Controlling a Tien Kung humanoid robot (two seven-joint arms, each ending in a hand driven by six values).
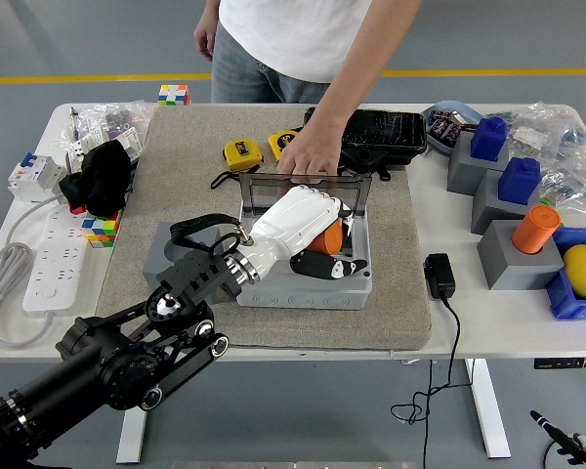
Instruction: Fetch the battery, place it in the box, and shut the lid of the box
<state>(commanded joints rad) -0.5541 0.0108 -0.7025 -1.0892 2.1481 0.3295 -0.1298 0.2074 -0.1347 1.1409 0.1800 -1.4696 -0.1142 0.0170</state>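
The left robot hand [308,230] reaches into the grey box [308,283], its white fingers curled around the orange battery [328,237], which sits inside the box under the palm. The box's clear lid [308,186] stands upright at the far edge of the box, and a person's hand [310,154] rests on top of that lid. The box lies on a tan mat [181,186] that covers the middle of the white counter [469,313]. Just beyond the box on the mat are yellow tape measures [242,152] and a black case [383,137]. Left of the box a white power strip [51,259] lies on the bare counter. Right of the box sit grey blocks with blue and orange cylinders [513,210]. Beyond the counter the grey floor carries a yellow line [88,78].
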